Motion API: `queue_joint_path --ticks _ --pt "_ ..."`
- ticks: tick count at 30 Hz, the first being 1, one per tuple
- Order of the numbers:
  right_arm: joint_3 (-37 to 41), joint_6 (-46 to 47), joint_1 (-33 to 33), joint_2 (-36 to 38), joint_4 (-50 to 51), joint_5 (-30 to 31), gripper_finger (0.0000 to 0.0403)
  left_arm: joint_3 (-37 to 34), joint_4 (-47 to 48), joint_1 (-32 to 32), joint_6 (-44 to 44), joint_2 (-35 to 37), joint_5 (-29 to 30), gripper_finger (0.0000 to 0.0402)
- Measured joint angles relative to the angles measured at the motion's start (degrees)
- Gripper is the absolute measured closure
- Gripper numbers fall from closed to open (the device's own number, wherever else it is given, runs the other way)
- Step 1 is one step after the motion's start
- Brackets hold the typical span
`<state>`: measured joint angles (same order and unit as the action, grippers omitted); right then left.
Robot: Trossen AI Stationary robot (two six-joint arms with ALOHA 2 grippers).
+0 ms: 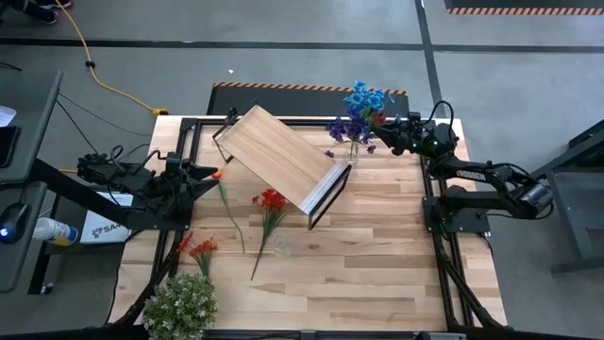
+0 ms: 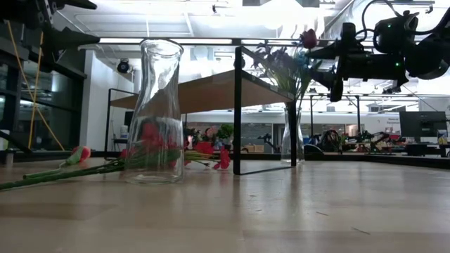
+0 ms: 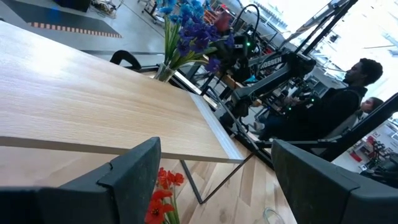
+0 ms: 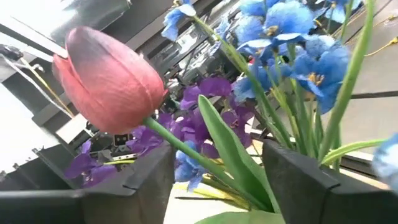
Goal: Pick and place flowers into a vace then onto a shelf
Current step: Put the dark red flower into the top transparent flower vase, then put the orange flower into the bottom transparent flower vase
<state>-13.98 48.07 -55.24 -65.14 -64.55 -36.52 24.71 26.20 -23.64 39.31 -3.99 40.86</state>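
Note:
A glass vase (image 1: 355, 149) (image 2: 292, 144) with blue and purple flowers (image 1: 360, 109) (image 4: 280, 37) stands by the table's far right, beside the shelf (image 1: 283, 159) (image 2: 211, 88). My right gripper (image 1: 393, 128) (image 4: 217, 155) is open at the bouquet, and a pink-red tulip (image 4: 112, 87) (image 2: 307, 39) has its stem running back between the fingers. My left gripper (image 1: 209, 174) (image 3: 214, 168) is open and empty above the table's left side, near a pink-budded stem (image 1: 226, 203). Red flowers (image 1: 272, 200) and orange flowers (image 1: 200, 247) lie on the table. My right gripper has the tulip's stem (image 4: 186, 149) and a leaf between its spread fingers, which come in level from the table's right. Whether either finger touches the stem cannot be told. The bloom stands raised above the other flowers.
An empty clear glass vase (image 1: 281, 246) (image 2: 156, 112) stands near the table's middle front. A bushy pale-green clump (image 1: 179, 304) sits at the near left corner. The shelf lies slantwise across the far middle. A person (image 3: 348, 93) sits beyond the table's right side.

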Motion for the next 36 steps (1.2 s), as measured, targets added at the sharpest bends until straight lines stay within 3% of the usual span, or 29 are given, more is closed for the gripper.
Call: queue_joint_path --ticks 8,20,29,36 --pt "0.0 -1.0 0.0 0.0 -3.0 -5.9 0.0125 0.0 0.0 0.0 0.0 0.0 0.0 0.0064" --pt "0.0 -1.7 -4.7 0.0 -6.4 -8.2 0.0125 0.0 0.0 0.0 0.0 0.0 0.1 0.0064" --pt "0.0 2.9 -8.0 1.7 -6.4 -15.6 0.0124 0.0 0.0 0.0 0.0 0.0 0.1 0.0064" --pt "0.0 8.5 -9.4 8.0 -6.4 -21.7 0.0123 0.0 -1.2 0.0 0.0 0.0 0.2 0.0064"
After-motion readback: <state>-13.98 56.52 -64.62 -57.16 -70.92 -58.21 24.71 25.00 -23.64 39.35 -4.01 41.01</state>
